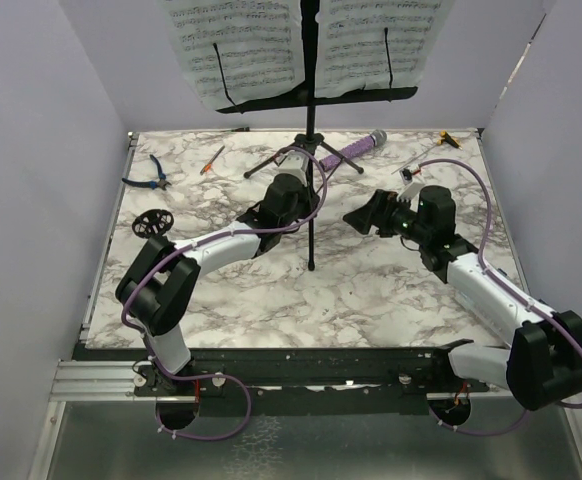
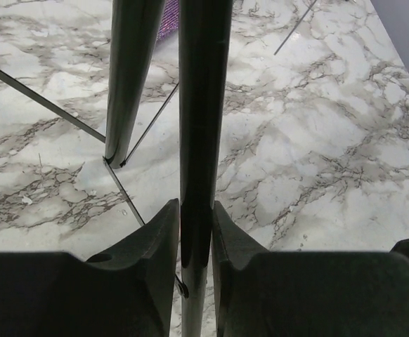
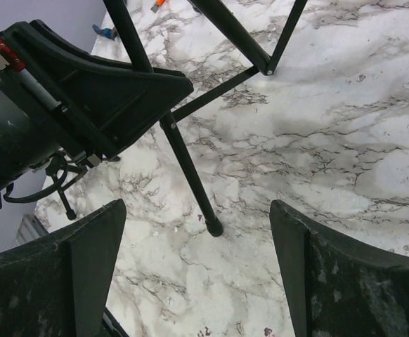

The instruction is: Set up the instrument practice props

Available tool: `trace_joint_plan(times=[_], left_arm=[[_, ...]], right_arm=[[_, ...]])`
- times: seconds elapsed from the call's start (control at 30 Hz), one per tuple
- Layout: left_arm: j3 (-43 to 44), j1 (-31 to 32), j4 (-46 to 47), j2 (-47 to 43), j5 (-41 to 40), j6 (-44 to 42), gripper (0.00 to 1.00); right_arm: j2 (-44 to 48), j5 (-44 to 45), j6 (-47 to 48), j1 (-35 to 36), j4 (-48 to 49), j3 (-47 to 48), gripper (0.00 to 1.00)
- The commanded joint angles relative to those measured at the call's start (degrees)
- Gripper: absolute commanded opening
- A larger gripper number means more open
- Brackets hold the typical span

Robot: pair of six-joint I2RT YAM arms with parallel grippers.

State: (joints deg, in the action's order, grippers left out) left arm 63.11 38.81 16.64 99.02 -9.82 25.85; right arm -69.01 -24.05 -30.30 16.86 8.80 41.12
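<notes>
Grip of left gripper [image 2: 195, 210] on front leg of tall black tripod music stand [image 1: 310, 110]: fingers [image 2: 155, 239] pressed against leg from both sides. Stand upright at middle-back of white marble table [image 1: 371, 290], white sheet-music pages [image 1: 241, 45] spread on desk. Right gripper [image 3: 197, 210] near front leg of stand, jaws wide apart, nothing between. Purple glitter microphone [image 1: 357, 148] flat on table behind stand. Small black tripod mic stand [image 1: 153, 221] well apart, at left side.

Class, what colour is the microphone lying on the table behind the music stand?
Purple. The microphone shows best in the top external view.
</notes>
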Motion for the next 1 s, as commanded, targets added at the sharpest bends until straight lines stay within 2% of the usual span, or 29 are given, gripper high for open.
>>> trace_joint_plan(times=[0.0,0.17,0.7,0.97], left_arm=[[1.31,-0.6,0.45,0.21,-6.41,-3.57,0.2],[1.61,-0.57,-1.05,-0.04,-9.54,-6.13,0.0],[0.53,-0.79,-5.02,-2.2,-17.64,-9.72,0.0],[0.17,-2.49,-6.97,-2.61,-18.71,-10.25,0.0]], right_arm=[[-1.22,-0.02,1.12,-0.18,-1.44,1.61,0.87],[-2.27,-0.22,1.12,-0.18,-1.15,2.07,0.87],[-5.88,0.16,2.06,-0.17,-0.92,4.58,0.87],[-7.89,1.14,2.5,-0.12,-1.01,6.26,0.87]])
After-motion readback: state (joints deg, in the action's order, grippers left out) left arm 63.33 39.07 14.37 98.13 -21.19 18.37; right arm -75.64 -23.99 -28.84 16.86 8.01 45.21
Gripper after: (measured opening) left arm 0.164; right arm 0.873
